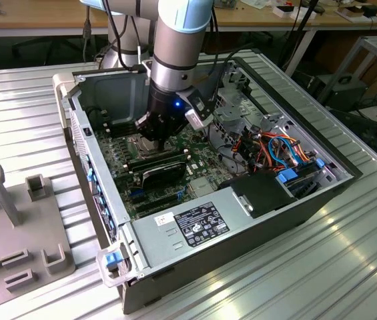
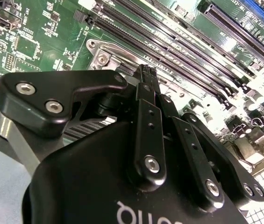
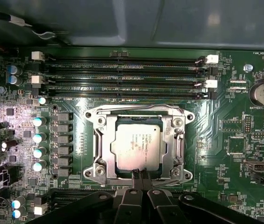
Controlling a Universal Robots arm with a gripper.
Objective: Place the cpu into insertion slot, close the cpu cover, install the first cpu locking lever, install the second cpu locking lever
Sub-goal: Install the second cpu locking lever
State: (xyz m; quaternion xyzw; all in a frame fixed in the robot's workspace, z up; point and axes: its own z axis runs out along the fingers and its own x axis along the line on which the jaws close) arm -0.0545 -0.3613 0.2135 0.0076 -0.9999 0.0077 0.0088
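Observation:
The cpu (image 3: 136,144), a silver-grey square chip, lies flat inside the insertion slot (image 3: 104,164) on the green motherboard. The cpu cover (image 3: 174,140), a silvery frame plate, lies down around the chip with the chip's top showing through its window. A thin metal lever rod (image 3: 136,108) runs along the socket's edge beside the memory slots. My gripper (image 3: 139,173) is shut, its two black fingertips pressed together at the socket edge opposite that rod, with nothing visible between them. In the exterior view the gripper (image 1: 155,131) hangs low over the socket (image 1: 137,143) inside the open computer case.
Long black memory slots (image 3: 122,77) run beside the socket, a row of capacitors (image 3: 39,137) on another side, and a coin battery (image 3: 262,93) further off. Case walls (image 1: 108,87), a power supply (image 1: 201,223) and coloured cables (image 1: 281,150) surround the board. A grey fixture (image 1: 15,213) stands outside.

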